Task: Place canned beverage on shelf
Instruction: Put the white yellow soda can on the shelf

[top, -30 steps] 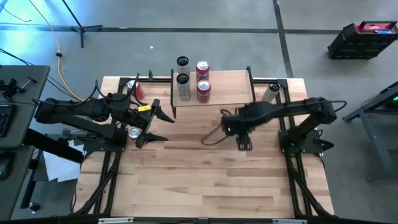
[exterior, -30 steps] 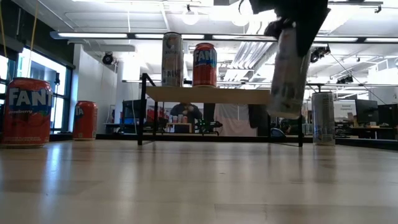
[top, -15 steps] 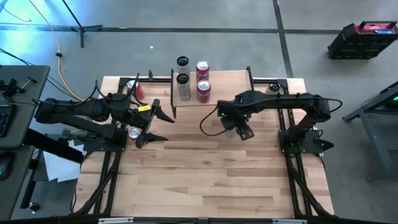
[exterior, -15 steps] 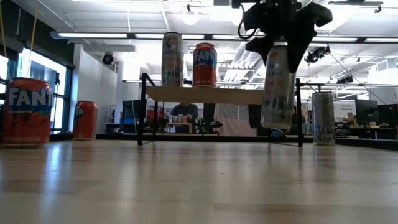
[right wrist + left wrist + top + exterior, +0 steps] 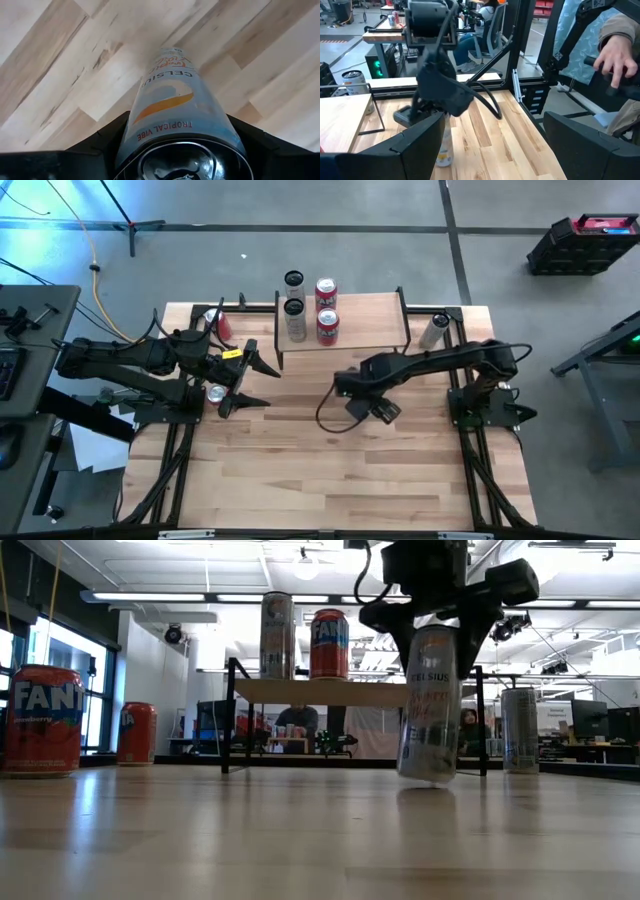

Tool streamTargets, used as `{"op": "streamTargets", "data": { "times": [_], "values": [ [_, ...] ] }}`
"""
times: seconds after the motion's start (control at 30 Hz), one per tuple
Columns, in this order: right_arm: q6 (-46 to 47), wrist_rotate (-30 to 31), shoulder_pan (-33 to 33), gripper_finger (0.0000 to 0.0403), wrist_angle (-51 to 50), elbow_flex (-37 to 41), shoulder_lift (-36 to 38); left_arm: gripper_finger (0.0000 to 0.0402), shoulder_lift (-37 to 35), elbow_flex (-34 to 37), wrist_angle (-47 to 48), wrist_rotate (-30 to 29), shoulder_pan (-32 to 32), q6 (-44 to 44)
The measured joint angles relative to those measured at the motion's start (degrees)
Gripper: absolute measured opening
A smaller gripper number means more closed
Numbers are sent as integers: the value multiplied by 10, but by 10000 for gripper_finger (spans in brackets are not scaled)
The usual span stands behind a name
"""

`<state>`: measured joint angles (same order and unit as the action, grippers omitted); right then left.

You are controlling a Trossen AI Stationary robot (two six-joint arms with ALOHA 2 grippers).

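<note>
My right gripper [image 5: 363,394] is shut on a tall silver Celsius can [image 5: 430,705] over the middle of the table, in front of the shelf. The shelf [image 5: 365,320] is a light plank on thin black legs at the table's far side. It carries silver cans [image 5: 294,320] and red cans [image 5: 327,326] at its left end. My left gripper [image 5: 252,380] waits open at the table's left, touching nothing. The left wrist view shows its spread fingers [image 5: 415,145] and the held can [image 5: 445,150] farther off. My right gripper pinches the can's upper end [image 5: 150,135], just below the top rim, between its two fingers [image 5: 102,142]. The fingers come from above, pointing down. The can hangs nearly upright, slightly tilted, its bottom [image 5: 428,776] right at the tabletop; whether it touches, I cannot tell.
A silver can [image 5: 435,330] stands right of the shelf. A red can [image 5: 218,326] stands at the far left, and another can [image 5: 215,392] stands by my left arm. The shelf's right half [image 5: 375,310] is bare. A person's hand [image 5: 615,55] shows beyond the table.
My right gripper has gone down and toward the table's left and near edges with the can. The can has come from hanging tilted, well above the table, to nearly upright with its bottom at the tabletop.
</note>
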<state>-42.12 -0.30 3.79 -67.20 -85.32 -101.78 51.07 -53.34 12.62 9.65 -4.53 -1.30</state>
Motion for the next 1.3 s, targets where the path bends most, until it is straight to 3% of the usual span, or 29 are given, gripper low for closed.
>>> {"op": "streamTargets", "data": {
  "times": [0.33,0.57,0.97,1.3],
  "values": [
    [70,0,5,255,10,0,-3,328,0,0,0,0,0,0],
    [72,0,5,278,21,0,-3,328,0,0,0,0,0,0],
    [78,0,-4,281,25,-1,-3,328,0,0,0,0,0,0],
    [193,1,-4,288,41,-1,-3,328,0,0,0,0,0,0]
  ]
}}
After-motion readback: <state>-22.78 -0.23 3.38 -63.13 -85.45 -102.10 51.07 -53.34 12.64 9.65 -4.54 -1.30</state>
